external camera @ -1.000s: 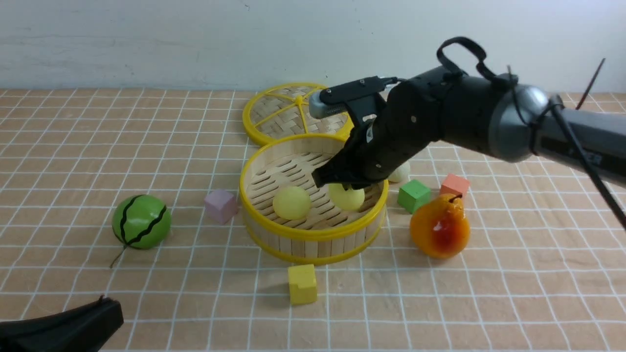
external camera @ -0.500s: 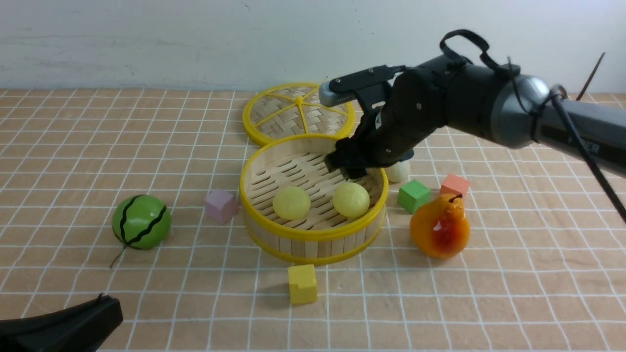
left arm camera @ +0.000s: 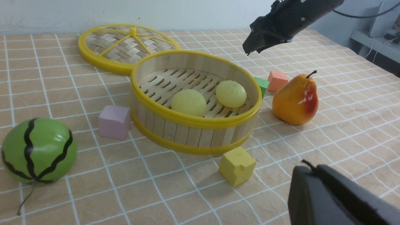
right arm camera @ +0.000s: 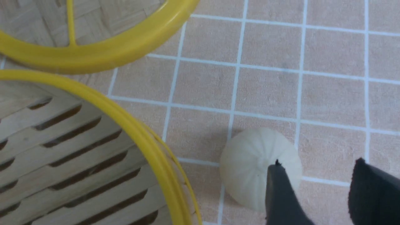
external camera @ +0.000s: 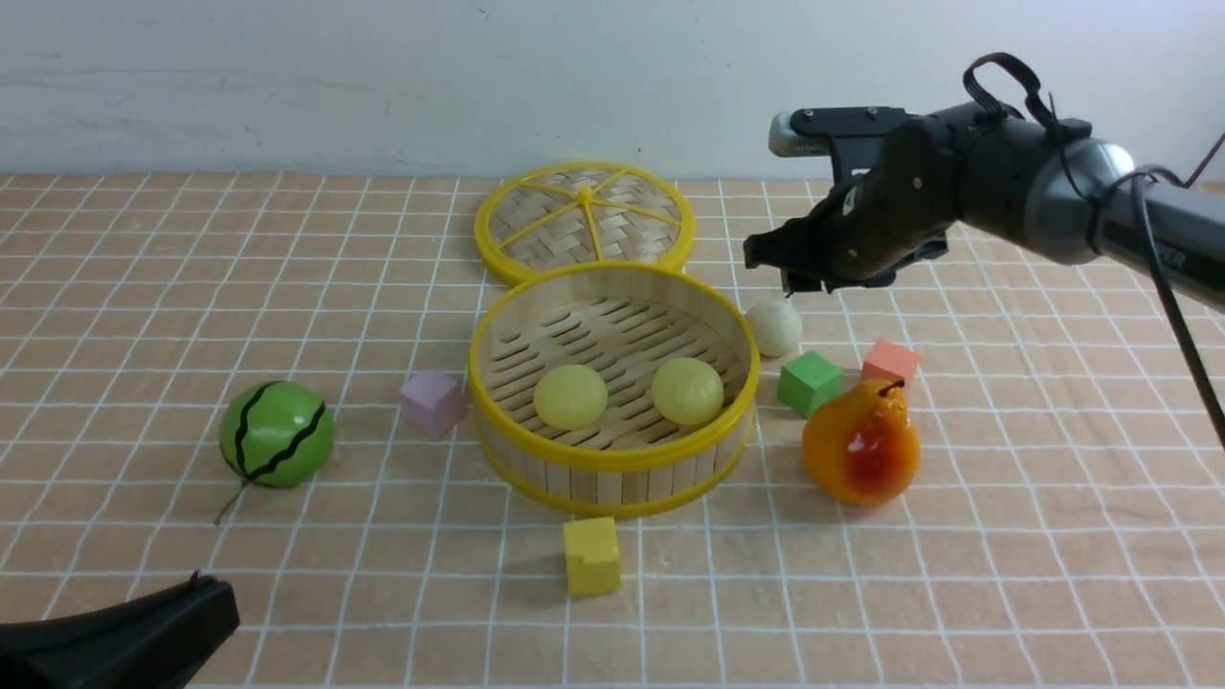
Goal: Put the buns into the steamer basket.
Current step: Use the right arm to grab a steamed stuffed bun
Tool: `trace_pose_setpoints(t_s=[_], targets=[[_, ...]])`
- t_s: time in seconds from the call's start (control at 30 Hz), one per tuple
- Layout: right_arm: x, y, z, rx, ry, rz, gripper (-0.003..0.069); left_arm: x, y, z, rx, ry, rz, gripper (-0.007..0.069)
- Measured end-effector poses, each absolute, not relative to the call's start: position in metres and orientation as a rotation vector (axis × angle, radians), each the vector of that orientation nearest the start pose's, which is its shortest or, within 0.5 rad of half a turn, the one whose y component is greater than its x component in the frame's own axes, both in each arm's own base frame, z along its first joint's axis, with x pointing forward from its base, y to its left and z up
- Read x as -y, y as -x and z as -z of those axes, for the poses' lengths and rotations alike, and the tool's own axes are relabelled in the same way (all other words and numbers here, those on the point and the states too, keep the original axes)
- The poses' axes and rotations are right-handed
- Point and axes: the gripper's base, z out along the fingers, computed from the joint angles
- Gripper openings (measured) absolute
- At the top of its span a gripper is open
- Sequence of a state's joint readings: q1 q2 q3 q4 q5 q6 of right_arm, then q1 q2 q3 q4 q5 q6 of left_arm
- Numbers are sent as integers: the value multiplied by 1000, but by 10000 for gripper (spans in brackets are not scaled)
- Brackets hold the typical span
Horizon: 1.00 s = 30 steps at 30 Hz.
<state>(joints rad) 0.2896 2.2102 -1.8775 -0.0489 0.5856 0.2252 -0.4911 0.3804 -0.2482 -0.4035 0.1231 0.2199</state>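
Right gripper (external camera: pixel 790 276): released, jaws apart with nothing between, raised above the tablecloth; dark fingers (right arm camera: pixel 281 193) separated by a clear gap.
Off-white bun (external camera: pixel 773 327): just beneath that gripper, on the tablecloth, outside the basket and close beside its rim; pleated top partly covered by one fingertip in the right wrist view.
Steamer basket (external camera: pixel 612 464): lower and to the gripper's left, upright; two buns inside.
Nearer yellow bun (external camera: pixel 687 390): on the slotted floor, on the side towards the gripper.
Farther yellow bun (external camera: pixel 570 396): on the same floor, beside the first, a narrow gap between.
Lid (external camera: pixel 584 220): flat on the tablecloth, left of the gripper, behind the basket, rim meeting the basket's rim.
Green cube (external camera: pixel 810 382), salmon cube (external camera: pixel 890 363), pear (external camera: pixel 861 442): on the robot's side of the gripper, outside the basket.
Left gripper (external camera: pixel 115 636): well apart from the right one, at the near left corner, clenched.
Writing: faint lettering on the right arm (external camera: pixel 1163 256), too blurred to read.
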Motion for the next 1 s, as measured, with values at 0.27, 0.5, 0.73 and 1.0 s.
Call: trace_pose_setpoints(t_s=[0.27, 0.5, 0.73, 1.0], targets=[[-147, -499, -198, -2417, 98, -210, 307, 48, -80, -260, -1731, -307, 535, -3], [-150, -502, -193, -2407, 69, -252, 307, 48, -80, -260, -1730, -310, 532, -3], [-151, -504, -195, -2388, 74, -258, 307, 48, -80, -260, -1730, -310, 532, 0], [-152, -508, -176, -2404, 76, -253, 307, 48, -80, -260, -1728, -308, 532, 4]])
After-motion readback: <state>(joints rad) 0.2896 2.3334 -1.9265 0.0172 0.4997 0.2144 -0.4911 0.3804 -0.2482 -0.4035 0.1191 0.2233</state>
